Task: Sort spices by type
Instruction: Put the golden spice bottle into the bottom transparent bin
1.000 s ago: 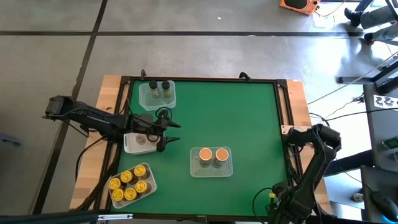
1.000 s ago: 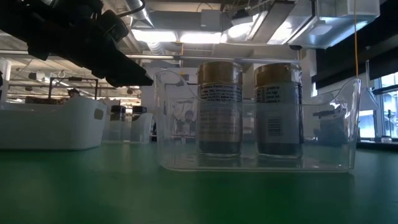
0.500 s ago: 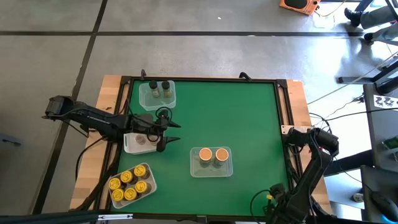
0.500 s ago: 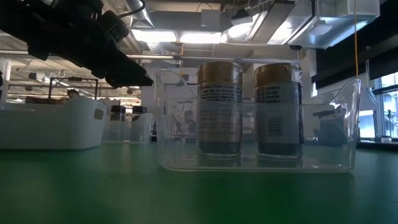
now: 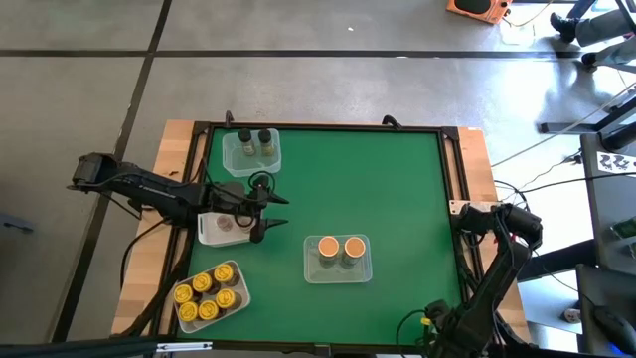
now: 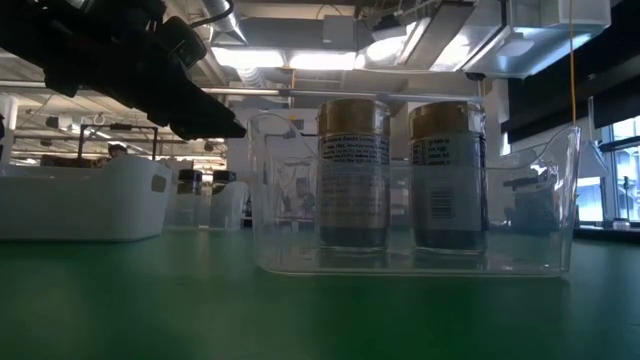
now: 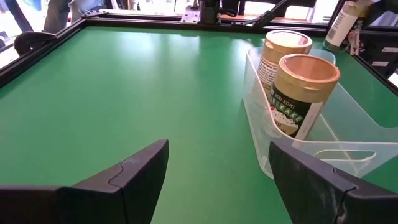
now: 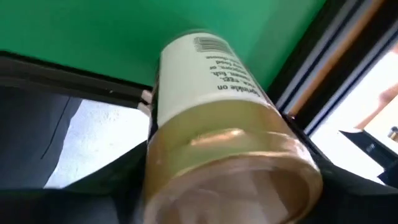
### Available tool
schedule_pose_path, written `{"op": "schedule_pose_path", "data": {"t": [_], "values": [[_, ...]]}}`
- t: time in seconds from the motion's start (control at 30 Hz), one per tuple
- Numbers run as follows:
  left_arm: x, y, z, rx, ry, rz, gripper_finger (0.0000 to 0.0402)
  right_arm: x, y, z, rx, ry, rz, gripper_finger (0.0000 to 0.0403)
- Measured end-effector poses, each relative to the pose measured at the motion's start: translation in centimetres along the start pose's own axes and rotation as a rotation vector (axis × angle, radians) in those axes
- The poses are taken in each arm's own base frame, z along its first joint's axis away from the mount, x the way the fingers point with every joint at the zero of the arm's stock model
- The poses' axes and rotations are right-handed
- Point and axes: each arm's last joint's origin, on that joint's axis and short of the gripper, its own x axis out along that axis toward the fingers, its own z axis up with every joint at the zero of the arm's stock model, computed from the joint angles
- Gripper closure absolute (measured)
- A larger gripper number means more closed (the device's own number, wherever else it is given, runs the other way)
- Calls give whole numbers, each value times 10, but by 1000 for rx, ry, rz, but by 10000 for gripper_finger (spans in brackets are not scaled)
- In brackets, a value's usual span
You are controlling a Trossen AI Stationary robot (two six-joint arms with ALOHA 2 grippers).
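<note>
Tan-lidded jar (image 8: 230,155) is lying between the right gripper's (image 8: 217,205) fingers at the table's right edge, seemingly grasped; being light, rigid and probably slick, it is best squeezed mid-body; left gripper (image 5: 270,212), jaws spread and empty, is hovering beside the white tray (image 5: 209,231).

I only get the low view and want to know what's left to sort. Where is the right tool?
Observer: At the table's right edge, off the green mat. The right tool has a tan-lidded jar directly before its wrist camera.
Operator: And the left tool?
Observer: The left tool is open and empty, reaching just past the white tray.
Operator: Any other jars?
Observer: Yellow-lidded jars share a clear tray on the left arm's side.
</note>
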Motion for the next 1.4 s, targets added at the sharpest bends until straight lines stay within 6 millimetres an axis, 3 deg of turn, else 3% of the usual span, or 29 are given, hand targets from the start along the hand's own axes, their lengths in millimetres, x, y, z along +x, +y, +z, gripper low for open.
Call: {"op": "schedule_pose_path", "data": {"t": [0.07,0.17,0.37,0.63,0.77,0.87,1.1,1.4], "values": [[0,0,0,0,0,0,125,0,1,1,-34,-19,26,127],[0,0,0,0,0,0,125,-4,5,9,-55,-52,47,127],[0,0,0,1,-1,0,125,-31,24,40,-116,-184,137,127],[0,-4,0,35,1,-19,125,-104,57,89,-314,-396,287,127],[0,-6,0,40,1,-25,125,-144,66,98,-385,-484,406,128],[0,-6,0,39,1,-25,125,-163,69,103,-420,-545,453,128],[0,-6,0,39,0,-25,125,-172,80,126,-485,-633,429,129],[0,-6,0,39,0,-25,125,-150,111,166,-561,-591,287,129]]}}
